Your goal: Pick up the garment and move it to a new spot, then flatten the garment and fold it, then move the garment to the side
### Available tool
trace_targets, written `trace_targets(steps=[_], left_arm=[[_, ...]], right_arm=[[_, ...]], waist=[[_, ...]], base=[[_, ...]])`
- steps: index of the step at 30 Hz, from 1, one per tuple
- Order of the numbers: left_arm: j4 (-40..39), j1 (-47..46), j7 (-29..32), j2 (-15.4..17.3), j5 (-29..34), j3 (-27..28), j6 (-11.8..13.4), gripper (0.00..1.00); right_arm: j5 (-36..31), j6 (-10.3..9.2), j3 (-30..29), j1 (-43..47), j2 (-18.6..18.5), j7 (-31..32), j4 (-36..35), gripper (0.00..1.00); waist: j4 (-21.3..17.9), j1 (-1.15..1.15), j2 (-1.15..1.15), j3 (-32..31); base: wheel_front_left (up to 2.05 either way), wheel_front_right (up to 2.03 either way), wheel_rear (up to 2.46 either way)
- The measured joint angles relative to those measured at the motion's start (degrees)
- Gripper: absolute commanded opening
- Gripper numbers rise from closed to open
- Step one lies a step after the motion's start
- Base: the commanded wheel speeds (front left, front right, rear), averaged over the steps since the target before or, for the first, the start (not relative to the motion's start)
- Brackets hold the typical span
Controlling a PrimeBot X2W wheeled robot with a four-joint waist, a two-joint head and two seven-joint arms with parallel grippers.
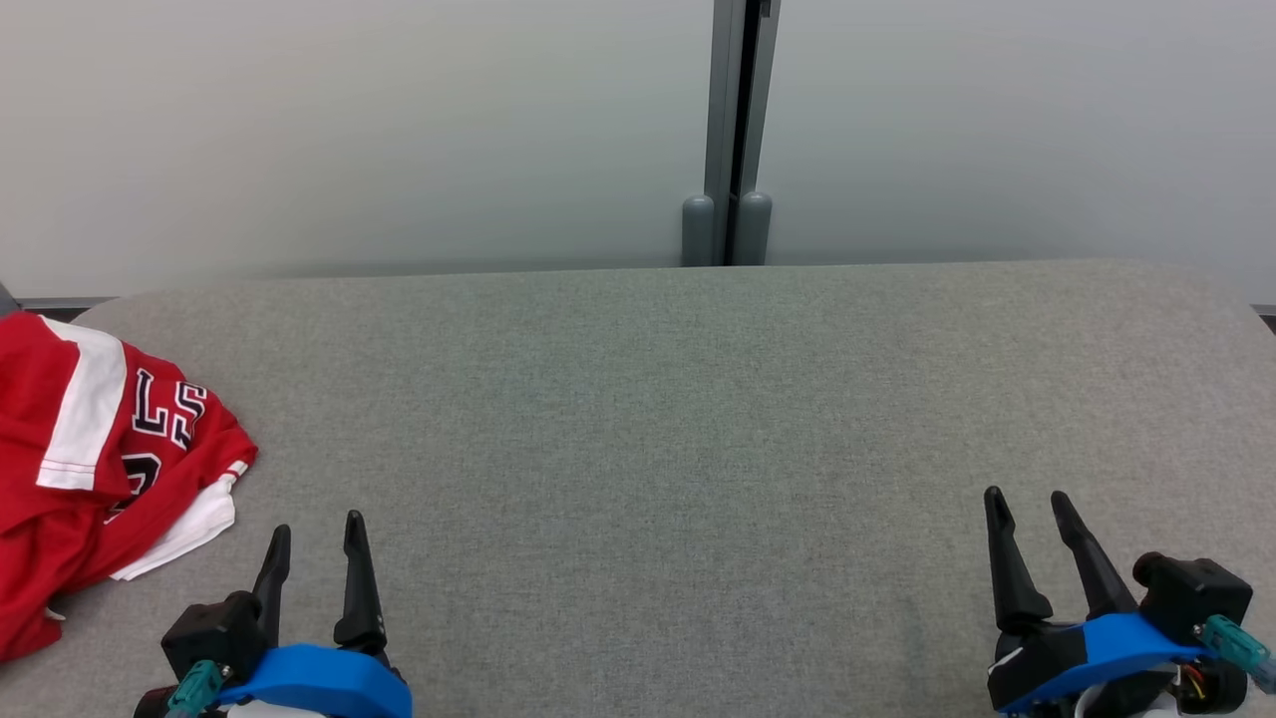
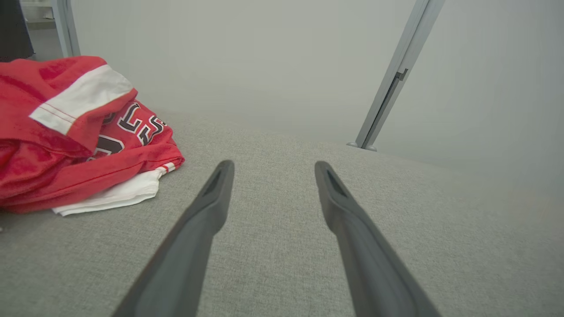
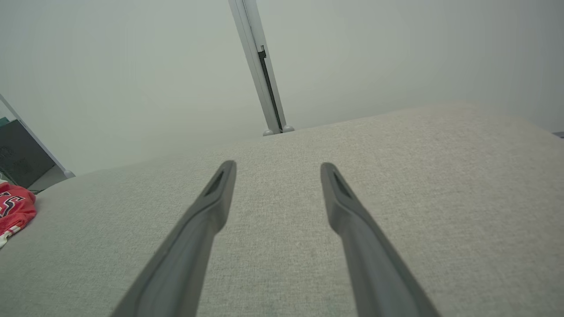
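Note:
The garment (image 1: 90, 469) is a red jersey with white bands and dark letters, lying crumpled at the left edge of the grey padded table (image 1: 648, 419). My left gripper (image 1: 316, 527) stands open near the front edge, just right of the garment and apart from it. In the left wrist view the garment (image 2: 75, 136) lies to the left of the open left gripper (image 2: 271, 167). My right gripper (image 1: 1027, 501) is open at the front right, far from the cloth, with nothing between its fingers. The right wrist view shows the right gripper (image 3: 277, 168) open and a corner of the garment (image 3: 15, 207) at far left.
A pale wall with a grey vertical post (image 1: 738, 130) stands right behind the table's far edge. The table's grey fabric stretches from the garment across to the right side. A dark object (image 3: 20, 154) stands beyond the table's left end.

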Motion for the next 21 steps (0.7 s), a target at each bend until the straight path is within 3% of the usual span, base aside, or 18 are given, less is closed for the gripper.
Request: trace_targets(steps=[21], left_arm=[[0.9,0.9,-2.5,0.1,9.8,-0.8,0.7,1.0]], right_arm=[[-11.6,0.0,-0.9,0.3,0.6,-2.6,1.1,1.0]], waist=[[0.0,0.0,0.0,0.0]], base=[[0.0,0.0,0.0]])
